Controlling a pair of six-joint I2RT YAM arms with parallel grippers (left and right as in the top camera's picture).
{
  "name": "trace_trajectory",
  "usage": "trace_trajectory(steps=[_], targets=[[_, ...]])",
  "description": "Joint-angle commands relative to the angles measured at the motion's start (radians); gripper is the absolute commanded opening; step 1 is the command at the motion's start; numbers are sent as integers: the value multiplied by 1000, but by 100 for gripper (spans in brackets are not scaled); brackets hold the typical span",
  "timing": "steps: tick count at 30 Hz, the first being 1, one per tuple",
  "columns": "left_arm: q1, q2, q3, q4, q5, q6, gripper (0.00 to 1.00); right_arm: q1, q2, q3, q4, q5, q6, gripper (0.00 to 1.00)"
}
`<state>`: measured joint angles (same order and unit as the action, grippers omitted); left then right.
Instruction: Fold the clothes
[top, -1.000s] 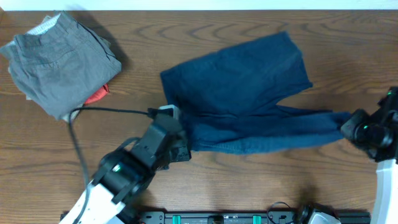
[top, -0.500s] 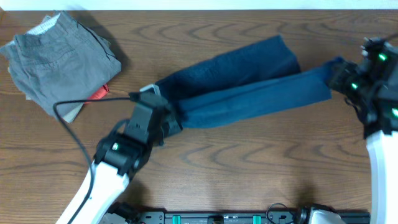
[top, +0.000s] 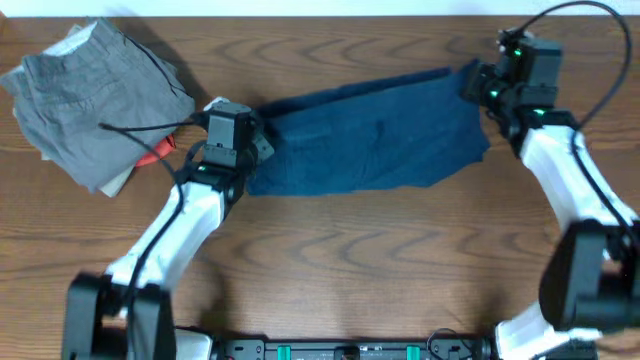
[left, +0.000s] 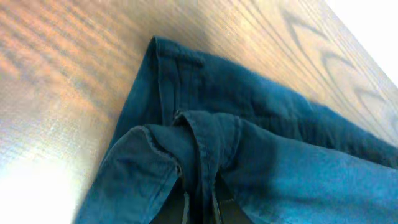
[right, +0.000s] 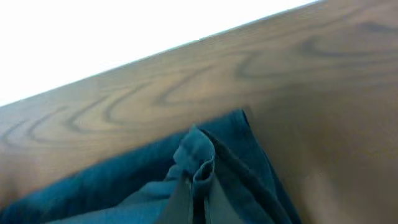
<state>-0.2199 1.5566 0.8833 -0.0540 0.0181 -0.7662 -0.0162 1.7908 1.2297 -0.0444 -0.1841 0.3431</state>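
The dark navy shorts (top: 370, 135) lie across the middle of the wooden table, folded over lengthwise. My left gripper (top: 252, 140) is shut on the shorts' left end; the left wrist view shows a pinched fold of waistband (left: 199, 155) between the fingers (left: 200, 208). My right gripper (top: 478, 82) is shut on the shorts' far right corner; the right wrist view shows a bunched hem (right: 200, 163) held between the fingers (right: 198, 205), near the table's far edge.
A pile of grey-khaki folded shorts (top: 95, 95) sits at the far left, with a small orange-red garment (top: 155, 152) poking out beneath it, close to my left arm. The table's far edge (top: 320, 14) runs just behind the right gripper.
Both grippers have carried the near edge of the shorts away from me, over the rest of the garment, to its far side. The shorts now lie doubled over.
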Motion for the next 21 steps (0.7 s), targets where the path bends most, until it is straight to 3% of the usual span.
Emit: trace_trajectory(steps=[1,2,3,4,5,12,21], targets=[[29,77,10,72,-64,-9,16,24,83,19,105,51,71,2],[34,100,10,99,-63,-9,48,32,113,19,150,42,83,15],[39,117,10,110,-60,-9,72,37,130,19,167,34,82,36],[45,131,10,109,-50,-9,91,41,144,19,169,34,82,74],[51,141,10,100,-35,-8,98,43,154,19,158,34,82,99],[84,154,10,-28,54,60,98,41,158,19,-60,37,37,99],[84,162,10,-40,114,127,98,41,151,19,-274,38,-27,99]])
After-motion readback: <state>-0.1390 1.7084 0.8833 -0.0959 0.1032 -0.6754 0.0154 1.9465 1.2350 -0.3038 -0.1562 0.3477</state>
